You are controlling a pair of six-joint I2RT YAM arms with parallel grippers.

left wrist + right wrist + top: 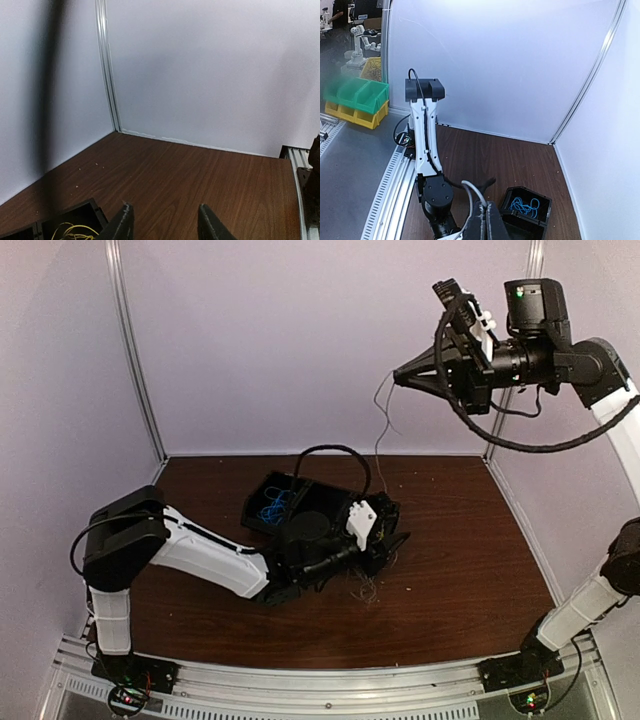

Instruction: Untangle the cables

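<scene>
My right gripper (400, 373) is raised high at the back right and shut on a thin grey cable (378, 435) that hangs down towards the table. In the right wrist view the shut jaws (488, 209) pinch the grey cable (472, 191). A blue cable (270, 508) lies in one compartment of a black box (262, 485); it also shows in the right wrist view (525, 205). A yellow cable (75, 231) lies in another compartment. My left gripper (398, 538) is low by the box, open and empty (165, 226). Thin loose wire (365, 585) lies on the table by it.
The brown wooden table (460, 570) is enclosed by white walls with a metal corner post (107, 75). An aluminium rail (330, 680) runs along the near edge. The left arm (425, 140) stands below my right gripper. Green and yellow bins (355, 100) sit outside the cell.
</scene>
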